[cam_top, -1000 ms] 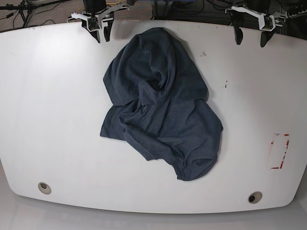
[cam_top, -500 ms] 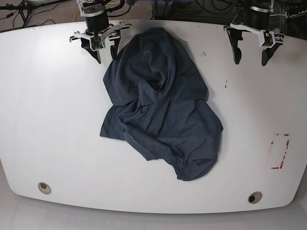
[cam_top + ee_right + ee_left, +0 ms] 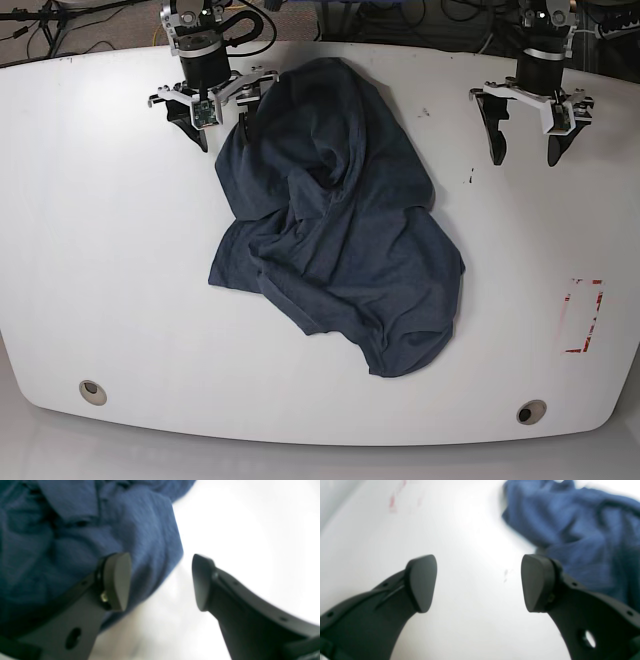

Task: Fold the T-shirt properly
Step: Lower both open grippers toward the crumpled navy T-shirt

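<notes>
The T-shirt (image 3: 335,225) is dark navy and lies crumpled in a heap in the middle of the white table (image 3: 100,250). My right gripper (image 3: 222,132) hangs open at the shirt's upper left edge. In the right wrist view its jaws (image 3: 160,581) straddle the cloth's rim (image 3: 140,537), one finger (image 3: 117,580) over the fabric, the other over bare table. My left gripper (image 3: 525,150) stands open over bare table to the right of the shirt. In the left wrist view, nothing lies between its fingertips (image 3: 478,583), and the T-shirt (image 3: 582,530) lies off to one side.
A red rectangular marking (image 3: 583,315) sits near the table's right edge. Two round holes (image 3: 92,391) (image 3: 531,411) lie near the front edge. Small dark specks (image 3: 470,178) mark the table between the shirt and the left gripper. Cables run behind the table's far edge.
Both arms have come forward from the far edge over the table. The right gripper's jaws have spread wider and now reach the shirt's edge.
</notes>
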Robot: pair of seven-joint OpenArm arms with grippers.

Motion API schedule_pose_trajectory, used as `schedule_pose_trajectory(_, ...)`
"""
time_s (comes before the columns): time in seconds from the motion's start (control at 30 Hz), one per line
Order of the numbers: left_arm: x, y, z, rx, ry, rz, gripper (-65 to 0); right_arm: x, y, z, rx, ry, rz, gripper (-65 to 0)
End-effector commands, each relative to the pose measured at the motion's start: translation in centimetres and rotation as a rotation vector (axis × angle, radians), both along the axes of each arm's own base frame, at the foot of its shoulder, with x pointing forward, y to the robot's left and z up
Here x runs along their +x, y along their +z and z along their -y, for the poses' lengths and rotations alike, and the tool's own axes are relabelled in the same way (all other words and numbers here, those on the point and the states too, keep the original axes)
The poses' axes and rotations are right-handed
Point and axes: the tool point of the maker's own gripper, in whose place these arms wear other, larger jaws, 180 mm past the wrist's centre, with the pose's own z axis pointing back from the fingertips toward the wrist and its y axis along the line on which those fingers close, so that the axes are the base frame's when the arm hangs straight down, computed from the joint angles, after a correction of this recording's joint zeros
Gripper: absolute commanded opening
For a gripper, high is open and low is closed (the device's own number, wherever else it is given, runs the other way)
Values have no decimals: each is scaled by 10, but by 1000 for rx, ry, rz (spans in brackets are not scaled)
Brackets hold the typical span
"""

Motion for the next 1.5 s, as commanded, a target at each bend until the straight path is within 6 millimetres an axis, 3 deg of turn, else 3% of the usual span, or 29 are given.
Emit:
schedule_pose_trajectory(0.0, 5, 13, 1, 4, -5, 56, -168, 9, 9, 3, 2, -11, 31, -260)
schedule_pose_trajectory(0.27, -6, 7, -2, 7, 50, 37, -157, 15, -2, 6, -8, -31, -53, -186)
schedule_pose_trajectory(0.47, -6, 3, 6, -12, 40, 27, -160, 19, -3, 10, -1, -46, -65, -173)
schedule_pose_trajectory(0.67, 3, 1, 21, -44, 1, 30, -158, 20, 0, 14, 41, -73, -48, -174)
schedule_pose_trajectory(0.93, 13, 4, 24, -49, -10, 55, -156, 17, -2, 12, 77, -82, -54, -194)
schedule_pose_trajectory(1.0, 22, 5, 21, -45, -6, 62, -154, 15, -3, 15, 86, -97, -55, -239)
schedule_pose_trajectory(1.13, 26, 5, 23, -46, -11, 68, -155, 17, -3, 17, 84, -99, -52, -258)
schedule_pose_trajectory(1.47, 19, -3, 24, -52, -10, 27, -151, 38, 7, 30, 65, -124, -7, -214)
